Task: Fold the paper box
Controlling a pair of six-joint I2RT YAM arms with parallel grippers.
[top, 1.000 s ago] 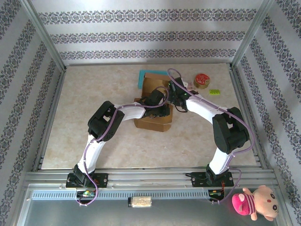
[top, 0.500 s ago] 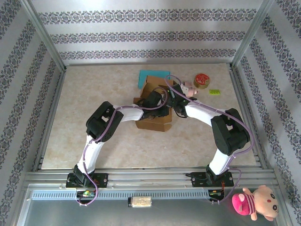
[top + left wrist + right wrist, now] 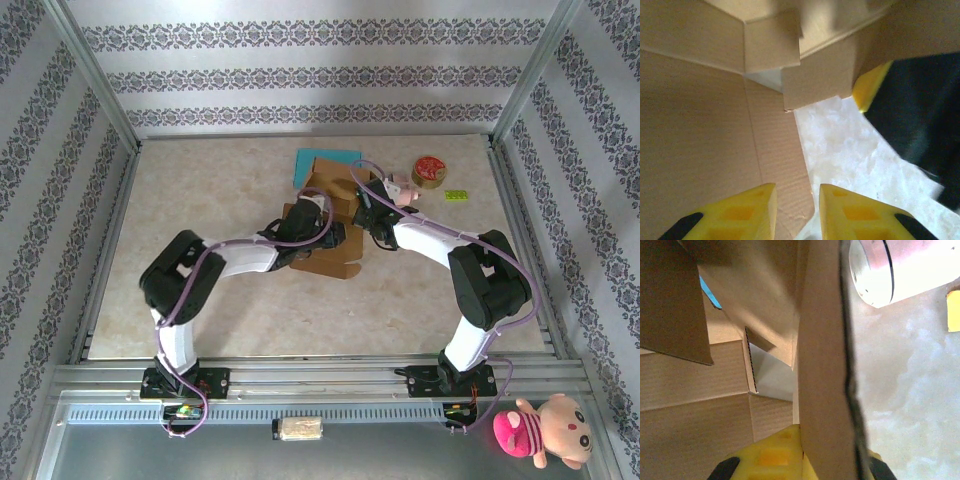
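The brown cardboard box [image 3: 322, 218] lies partly folded in the middle of the table, flaps raised. My left gripper [image 3: 322, 234] sits at its near side. In the left wrist view this gripper [image 3: 797, 192] is open, its yellow fingers [image 3: 747, 212] astride the corner of a flat flap [image 3: 775, 165] without pinching it. My right gripper [image 3: 366, 214] is at the box's right side. In the right wrist view it [image 3: 832, 452] is shut on an upright box wall [image 3: 822, 365], with one yellow finger [image 3: 770, 457] on the inner face.
A teal sheet [image 3: 326, 158] lies behind the box. A round red tin [image 3: 429, 170] and a small yellow-green block [image 3: 457, 195] sit to the back right. A pink plush toy [image 3: 540, 430] rests off the table at the front right.
My left arm's elbow has swung left and lower, and its gripper has drawn back toward the box's near-left side. The right gripper has stayed on the box wall.
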